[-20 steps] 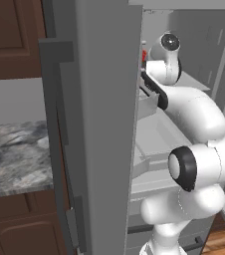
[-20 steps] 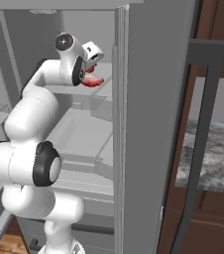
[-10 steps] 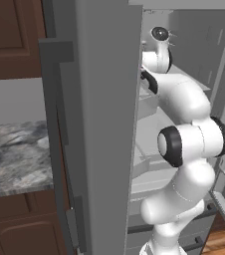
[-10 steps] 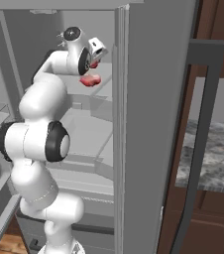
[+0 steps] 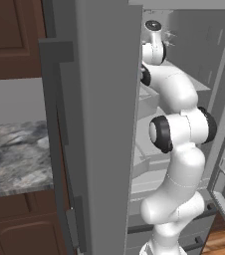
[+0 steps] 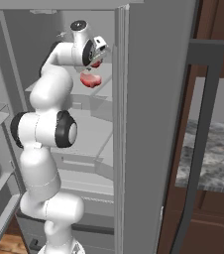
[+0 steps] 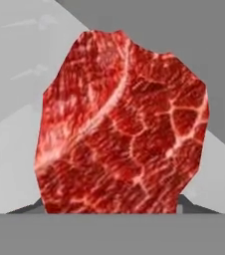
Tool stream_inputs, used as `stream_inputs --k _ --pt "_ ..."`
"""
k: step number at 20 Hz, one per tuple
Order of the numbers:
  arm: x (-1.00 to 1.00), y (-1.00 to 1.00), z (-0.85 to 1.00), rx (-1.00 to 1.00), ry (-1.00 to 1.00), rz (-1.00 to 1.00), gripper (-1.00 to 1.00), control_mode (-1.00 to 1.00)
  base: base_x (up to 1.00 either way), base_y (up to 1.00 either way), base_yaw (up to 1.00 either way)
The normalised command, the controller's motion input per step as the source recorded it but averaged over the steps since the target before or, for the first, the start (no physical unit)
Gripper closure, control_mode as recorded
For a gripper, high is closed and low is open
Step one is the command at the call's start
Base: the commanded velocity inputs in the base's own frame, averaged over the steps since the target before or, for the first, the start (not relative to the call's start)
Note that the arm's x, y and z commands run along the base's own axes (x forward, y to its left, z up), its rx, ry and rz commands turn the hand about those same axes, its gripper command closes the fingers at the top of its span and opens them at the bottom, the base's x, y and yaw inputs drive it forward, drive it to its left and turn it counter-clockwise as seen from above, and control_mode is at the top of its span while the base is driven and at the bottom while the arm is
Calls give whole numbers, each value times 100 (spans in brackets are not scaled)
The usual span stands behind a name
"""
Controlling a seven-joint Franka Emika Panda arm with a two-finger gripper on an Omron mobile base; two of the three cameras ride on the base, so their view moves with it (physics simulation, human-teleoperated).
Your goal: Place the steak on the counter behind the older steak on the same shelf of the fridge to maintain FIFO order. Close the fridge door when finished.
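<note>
Steak point(image 7: 122, 124) held pinched in the tool point(image 6: 95, 60), hanging inside the fridge point(image 6: 139, 99) just above the shelf point(image 6: 101, 92). Older steak point(image 6: 90, 80) lies directly below the tool; judged placement spot lies beyond it, toward the shelf's rear edge.

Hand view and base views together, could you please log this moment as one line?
gripper: shut on steak | place: inside open fridge, above shelf | older steak: on shelf

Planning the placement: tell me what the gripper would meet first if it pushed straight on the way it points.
The gripper carries the steak; past it the hand view shows light-grey fridge interior, probably shelf or wall, depth unclear.
</note>
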Motion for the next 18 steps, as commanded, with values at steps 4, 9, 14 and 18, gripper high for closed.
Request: stream_inputs --k 4,9,14,18 --pt "0 0 0 0 0 0 -100 -100 0 0 0" --pt "-10 0 0 0 -7 0 -100 -100 0 0 0" --pt "-73 3 0 0 -21 0 -100 -100 0 0 0" --pt "-100 16 -6 3 -25 0 -100 -100 0 0 0"
